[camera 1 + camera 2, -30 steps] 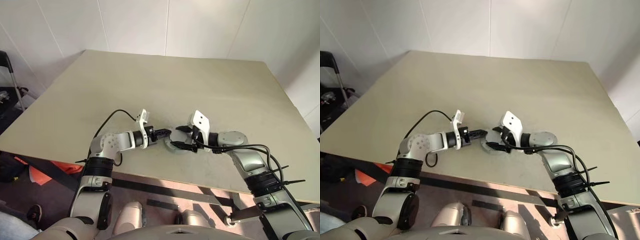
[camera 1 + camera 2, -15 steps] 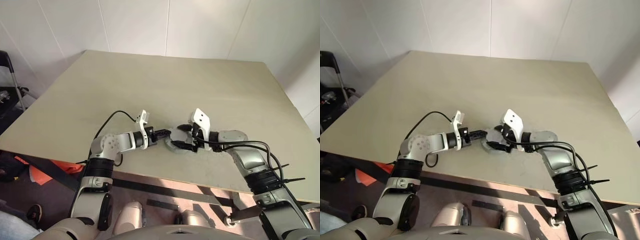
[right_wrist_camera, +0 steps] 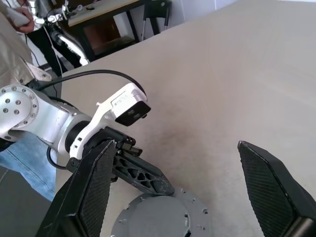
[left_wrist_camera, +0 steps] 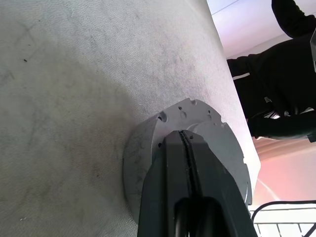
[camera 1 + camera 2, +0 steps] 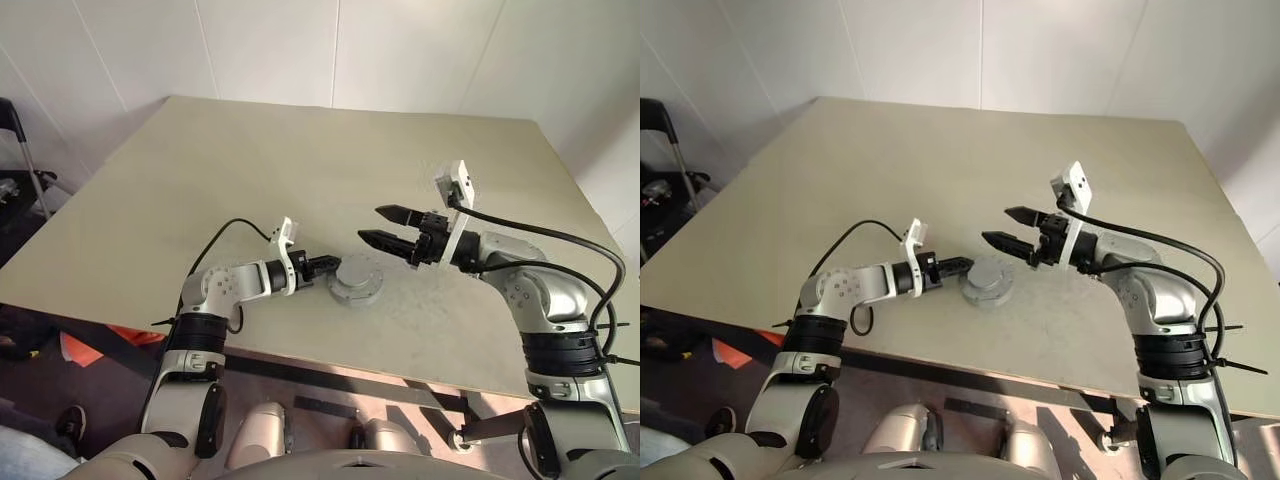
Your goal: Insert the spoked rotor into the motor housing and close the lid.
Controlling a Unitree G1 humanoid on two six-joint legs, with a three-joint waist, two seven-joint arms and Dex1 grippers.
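**Lid's on the motor, left fingers on its edge, right fingers wide and up in the air**

So here's what you've got on your bench (image 5: 300, 170) right now. The lid (image 5: 357, 279) is lying flat on the round motor assembly near the front edge, grey disc with little notches round its rim. You can't make out the motor housing or the spoked rotor separately under it, so I can't tell you how they're seated.

Your left fingers (image 5: 326, 266) are pressed together with no gap between them, and in the left wrist view their tips rest on the lid's edge, on the side nearest that arm. They're not pinching anything, just touching the rim.

Your right fingers (image 5: 383, 224) are spread wide, nothing between them. They're raised above the bench, on the opposite side of the lid from the left fingers, clear of it and pointing across toward the left arm. In the right wrist view the lid (image 3: 158, 217) sits below the gap between the two open pads.

There's also a person in dark clothes (image 4: 281, 89) standing off past the bench edge.
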